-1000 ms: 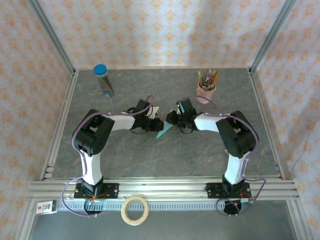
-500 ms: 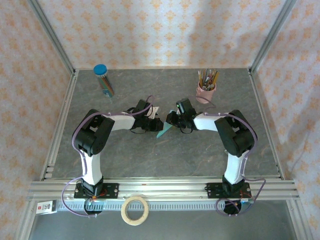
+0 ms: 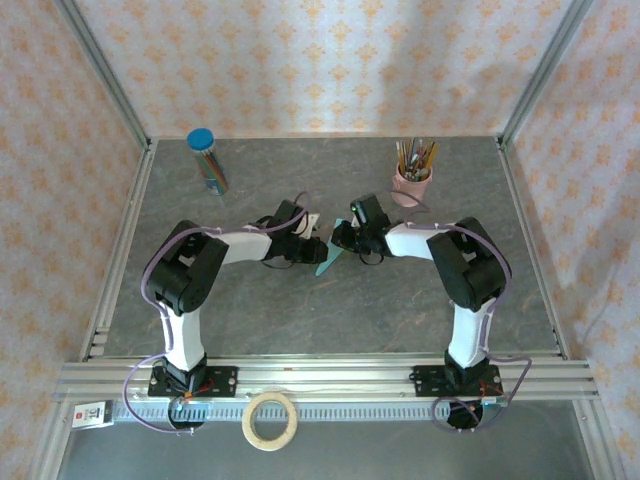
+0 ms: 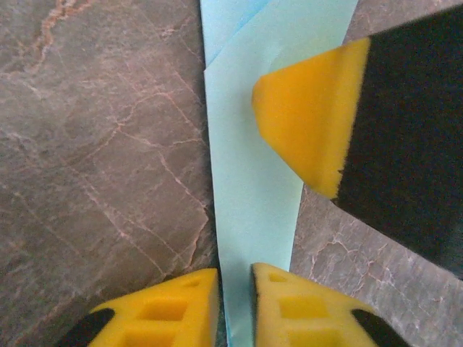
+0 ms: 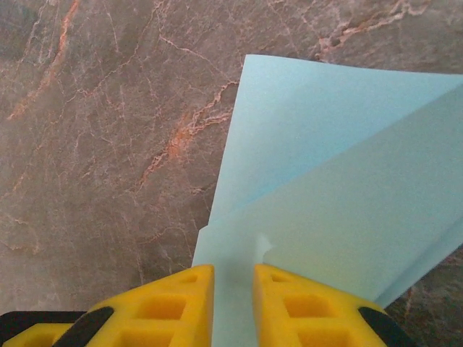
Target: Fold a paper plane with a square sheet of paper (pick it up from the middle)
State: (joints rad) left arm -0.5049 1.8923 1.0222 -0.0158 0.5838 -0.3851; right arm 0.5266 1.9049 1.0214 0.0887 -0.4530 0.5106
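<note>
Both pincers slightly open over the paper plane (image 3: 328, 258), mid-tabletop (image 3: 300, 320).

From above, we see the left pincer (image 3: 315, 244) and right pincer (image 3: 338, 238) about as near each other as a second ago, and the right arm's elbow has drawn slightly inward. The turquoise paper plane has barely shifted between them, its narrow point towards the arm bases. In both wrist views each pincer's yellow fingers (image 4: 181, 300) stand almost closed, with only the folded paper in the slim gap. The pencil cup (image 3: 411, 185) and blue-capped tube (image 3: 207, 160) have stayed put.
</note>
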